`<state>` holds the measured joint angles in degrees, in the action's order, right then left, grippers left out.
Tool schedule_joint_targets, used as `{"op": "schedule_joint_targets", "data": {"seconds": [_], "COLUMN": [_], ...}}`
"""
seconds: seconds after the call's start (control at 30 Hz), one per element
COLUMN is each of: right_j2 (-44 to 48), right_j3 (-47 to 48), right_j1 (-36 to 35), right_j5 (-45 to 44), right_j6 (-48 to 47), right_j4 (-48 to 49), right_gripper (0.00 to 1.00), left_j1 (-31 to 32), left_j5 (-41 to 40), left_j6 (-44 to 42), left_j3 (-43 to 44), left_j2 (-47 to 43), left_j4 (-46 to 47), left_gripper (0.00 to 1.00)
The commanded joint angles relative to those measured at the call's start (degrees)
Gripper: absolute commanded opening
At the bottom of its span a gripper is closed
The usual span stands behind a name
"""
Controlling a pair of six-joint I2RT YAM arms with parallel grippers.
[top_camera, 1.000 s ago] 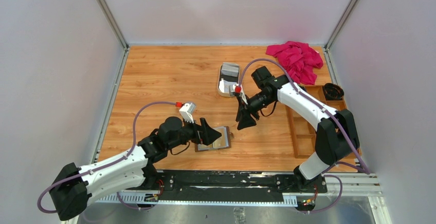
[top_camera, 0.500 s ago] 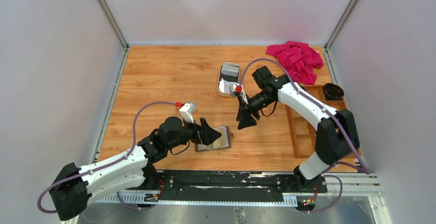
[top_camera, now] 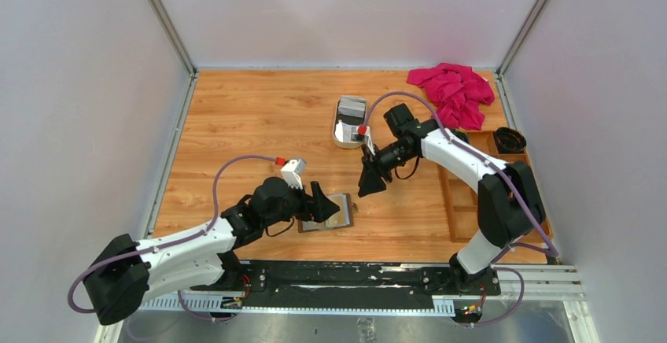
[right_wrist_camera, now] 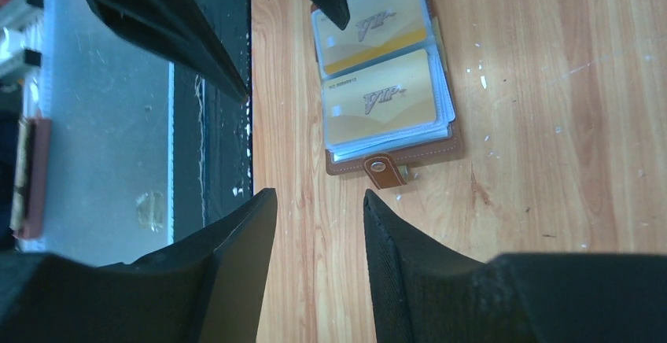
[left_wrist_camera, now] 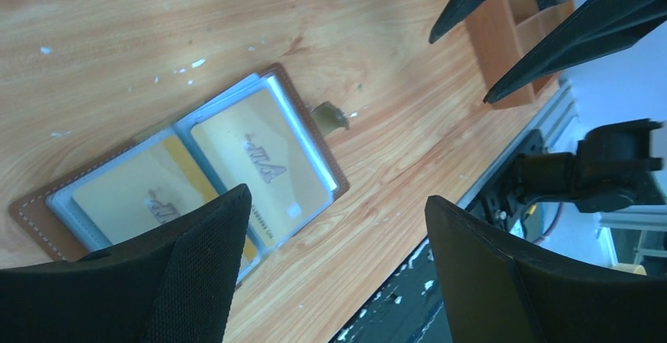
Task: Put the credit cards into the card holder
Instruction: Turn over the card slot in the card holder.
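Top view. The bench [top_camera: 252,123] carries the card holder [top_camera: 329,212] at 6 o'clock, close to the near edge. It lies open and flat, its brown cover downward. The left jaws stand wide over its 9 o'clock side, with nothing between the fingers [left_wrist_camera: 197,280]; whether they touch the holder cannot be told. The right jaws hang at 1 o'clock from the holder, apart from it, tips pointing down toward the bench. Their fingers [right_wrist_camera: 236,264] are set narrowly apart with only bare wood showing in the gap.

Wrist views. The open card holder [left_wrist_camera: 197,178] [right_wrist_camera: 385,83] shows two clear sleeves side by side, each with a gold card [right_wrist_camera: 381,103] inside. The snap tab [right_wrist_camera: 379,167] [left_wrist_camera: 330,115] juts from one edge and rests on the wood.

More credit cards [top_camera: 351,109] lie stacked in a cream tin tray [top_camera: 337,134] at 12 o'clock from the holder, well apart from it. A pink cloth [top_camera: 454,91] lies bunched at the bench's 2 o'clock corner. A wooden compartment box [top_camera: 460,193] sits along the 3 to 4 o'clock edge, a black round object [top_camera: 510,138] in its far compartment.
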<state>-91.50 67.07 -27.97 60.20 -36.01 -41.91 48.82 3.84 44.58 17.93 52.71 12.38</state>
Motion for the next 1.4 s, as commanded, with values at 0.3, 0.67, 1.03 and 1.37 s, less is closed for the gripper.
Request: {"op": "schedule_joint_targets", "data": {"seconds": [0.3, 0.67, 1.03, 1.37], "right_j2": [-6.23, -12.06, -15.94, -16.83], "right_j3": [-7.96, -7.22, -6.71, -6.77], "right_j1": [-0.01, -4.51, -6.07, -6.08], "right_j5": [2.00, -1.35, -5.27, -8.17], "right_j6": [36.49, 44.39, 47.59, 48.11], "right_j4": [24.29, 26.84, 27.11, 26.97], "right_gripper": [0.23, 0.27, 0.35, 0.40], "left_j1": [-0.30, -0.21, -0.21, -0.21], "left_j5": [-3.04, -3.34, -3.04, -3.04], "left_j6": [-1.69, -1.78, -1.77, -1.60], "left_j3": [3.07, 2.38, 2.44, 1.84], "left_j2": [13.44, 17.55, 18.71, 18.39], "left_j4": [1.55, 1.50, 1.57, 1.59], "left_gripper": [0.67, 0.69, 0.70, 0.70]}}
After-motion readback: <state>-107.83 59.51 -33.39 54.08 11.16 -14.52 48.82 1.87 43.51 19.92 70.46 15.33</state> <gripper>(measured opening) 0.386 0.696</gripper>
